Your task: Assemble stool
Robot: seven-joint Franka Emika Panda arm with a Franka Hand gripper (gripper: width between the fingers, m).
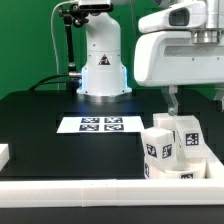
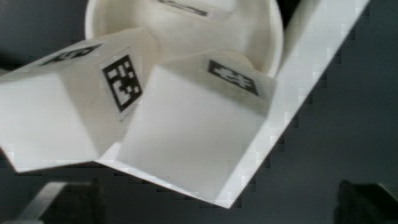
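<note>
The stool's white blocky legs stand bunched at the exterior view's lower right, one in front and another behind it, each with a black-and-white tag. My gripper hangs open and empty just above them, touching nothing. In the wrist view two tagged legs lie close together ahead of my gripper. Its dark fingertips stand wide apart on either side of them. The curved white seat shows beyond the legs, partly hidden by them.
The marker board lies mid-table before the robot base. A long white rail edges the table front, next to the parts, and shows in the wrist view. A small white piece sits at the left edge.
</note>
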